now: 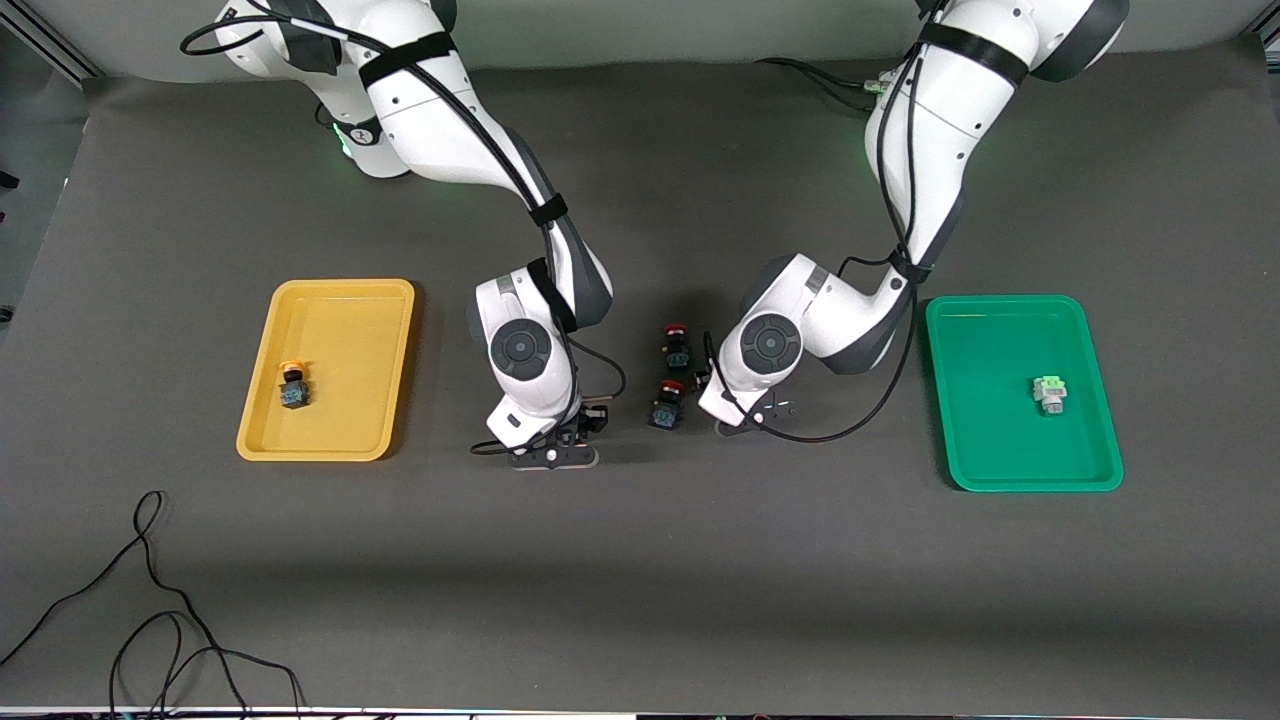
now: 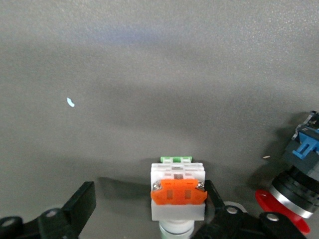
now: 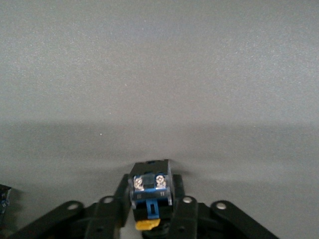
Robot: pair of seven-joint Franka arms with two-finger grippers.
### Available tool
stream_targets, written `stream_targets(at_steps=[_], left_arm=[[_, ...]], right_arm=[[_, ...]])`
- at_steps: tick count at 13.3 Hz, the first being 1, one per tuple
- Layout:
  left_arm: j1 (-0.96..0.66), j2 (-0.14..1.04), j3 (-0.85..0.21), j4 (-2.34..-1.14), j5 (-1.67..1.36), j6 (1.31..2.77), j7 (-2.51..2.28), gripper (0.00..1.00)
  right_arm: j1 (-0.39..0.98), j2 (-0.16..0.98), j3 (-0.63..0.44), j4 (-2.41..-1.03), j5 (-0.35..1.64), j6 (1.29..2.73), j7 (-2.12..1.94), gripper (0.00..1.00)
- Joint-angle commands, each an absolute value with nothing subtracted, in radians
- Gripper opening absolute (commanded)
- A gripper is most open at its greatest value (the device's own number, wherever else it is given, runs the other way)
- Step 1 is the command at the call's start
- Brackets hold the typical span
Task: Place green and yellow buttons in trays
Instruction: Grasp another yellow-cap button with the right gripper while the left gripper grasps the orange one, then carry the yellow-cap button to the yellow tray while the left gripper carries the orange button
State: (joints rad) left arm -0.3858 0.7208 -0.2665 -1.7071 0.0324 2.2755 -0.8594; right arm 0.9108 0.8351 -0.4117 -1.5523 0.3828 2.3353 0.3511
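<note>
My right gripper (image 3: 149,196) is shut on a yellow button (image 3: 150,191), a black-blue switch with a yellow cap, low over the mat. In the front view this gripper (image 1: 552,455) is between the yellow tray (image 1: 340,300) and the red switches, and its button is hidden. Another yellow button (image 1: 292,385) lies in the yellow tray. My left gripper (image 2: 148,199) is open around a white switch block with an orange clip and a green face (image 2: 178,191), which rests against one finger. In the front view it (image 1: 742,420) is low over the mat. A green button (image 1: 1048,393) lies in the green tray (image 1: 1000,312).
Two red-capped black-blue switches (image 1: 677,343) (image 1: 668,402) stand on the mat between the two grippers. One shows beside my left gripper in the left wrist view (image 2: 294,196). Loose black cables (image 1: 150,600) lie near the front camera at the right arm's end.
</note>
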Motion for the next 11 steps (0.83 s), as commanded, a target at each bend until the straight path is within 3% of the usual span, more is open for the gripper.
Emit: stream_targets(at_steps=[1,6,9,11], left_arm=[[-0.4,0.715,-0.256,-1.717,0.061,2.292,-0.923,0.0],[-0.388,0.675,-0.256,-1.71,0.08,2.244,-0.959,0.0],[-0.336,0.568,-0.261,-1.643,0.075,1.972,-0.873,0.0],[-0.307,0.5,-0.261,-1.547,0.068,1.722,-0.772,0.0]], right_arm=[[0.92,0.801,-0.425,-1.546,0.388,2.309,0.357,0.23],[0.905,0.643,-0.488,-1.428,0.385,1.959,0.356,0.23],[0.905,0.549,-0.573,-1.443,0.335,1.817,0.228,0.23],[0.908,0.482,-0.682,-1.53,0.314,1.786,0.029,0.23]])
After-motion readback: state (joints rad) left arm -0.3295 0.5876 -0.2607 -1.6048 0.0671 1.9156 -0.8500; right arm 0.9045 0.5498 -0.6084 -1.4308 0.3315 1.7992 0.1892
